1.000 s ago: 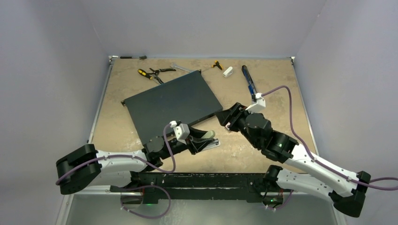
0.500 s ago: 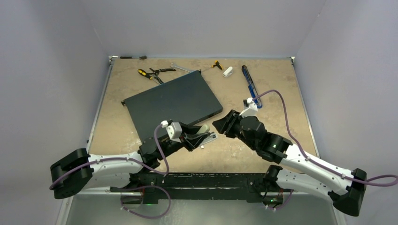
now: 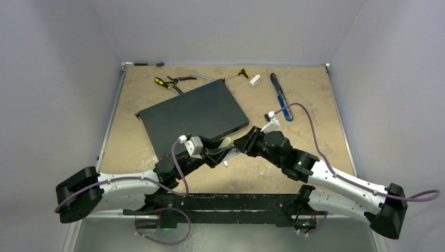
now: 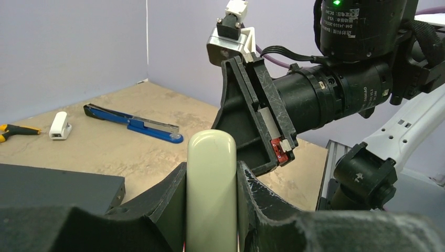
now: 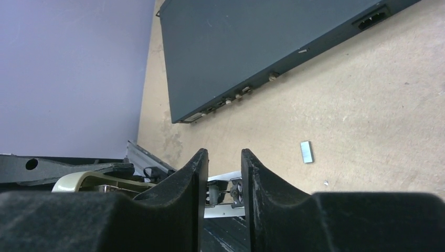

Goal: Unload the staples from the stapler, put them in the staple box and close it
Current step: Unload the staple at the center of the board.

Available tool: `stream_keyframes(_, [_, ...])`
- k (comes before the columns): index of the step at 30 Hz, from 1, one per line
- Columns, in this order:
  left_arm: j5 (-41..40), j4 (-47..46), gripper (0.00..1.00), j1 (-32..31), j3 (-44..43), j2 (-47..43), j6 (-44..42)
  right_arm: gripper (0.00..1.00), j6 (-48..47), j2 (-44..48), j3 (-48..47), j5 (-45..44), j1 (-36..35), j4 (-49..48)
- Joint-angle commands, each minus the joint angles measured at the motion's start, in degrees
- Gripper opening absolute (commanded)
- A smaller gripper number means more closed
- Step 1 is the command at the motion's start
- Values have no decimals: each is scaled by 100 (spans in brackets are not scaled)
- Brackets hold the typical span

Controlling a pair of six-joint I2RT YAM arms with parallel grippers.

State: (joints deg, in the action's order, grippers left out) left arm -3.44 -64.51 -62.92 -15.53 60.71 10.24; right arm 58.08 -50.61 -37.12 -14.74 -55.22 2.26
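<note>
Lavender-grey walls are closing in a tan tabletop, and the action is sitting toward the middle of the near edge. The left gripper is clamping its jaws on the cream-topped stapler, both pads pressing flat against its sides, with the rounded nose poking out past the fingertips. The right gripper is coming in from the right side and facing that nose. Its jaws are standing a narrow slit apart, and the right wrist view is showing nothing pinched between them. Through the slit that camera is catching the stapler's metal parts, with the cream arm showing left of the jaws.

The staples are lying loose on the bare table, one small silver block, just beside the stapler on its near side and apart from both grippers. Whether more are sitting inside the stapler I cannot tell.

A dark flat box is taking up the centre-left of the table, its near corner close to the left gripper. Along the far edge, pliers are resting toward the left corner, a small white stapler is sitting near the middle, and a long blue stapler is lying just to its right.
</note>
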Motion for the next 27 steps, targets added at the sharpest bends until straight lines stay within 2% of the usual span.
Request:
stream_keyframes(1, [-197, -482, 0, -12, -106, -29, -124, 29, 71, -62, 97, 155, -24, -390])
stream_keyframes(5, [-286, -797, 0, -10, -168, 137, -133, 21, 140, -170, 252, 201, -24, -588])
stream_keyframes(12, [-734, -1504, 0, -12, -214, 427, -144, 15, 465, -314, 701, 366, -24, -1069])
stream_keyframes(20, [-959, -2182, 0, -11, -240, 852, -158, 16, 718, -320, 934, 432, -63, -1405])
stream_keyframes(27, [-1085, -2788, 0, -16, -269, 1166, -73, 16, 785, -708, 879, 545, -220, -1791])
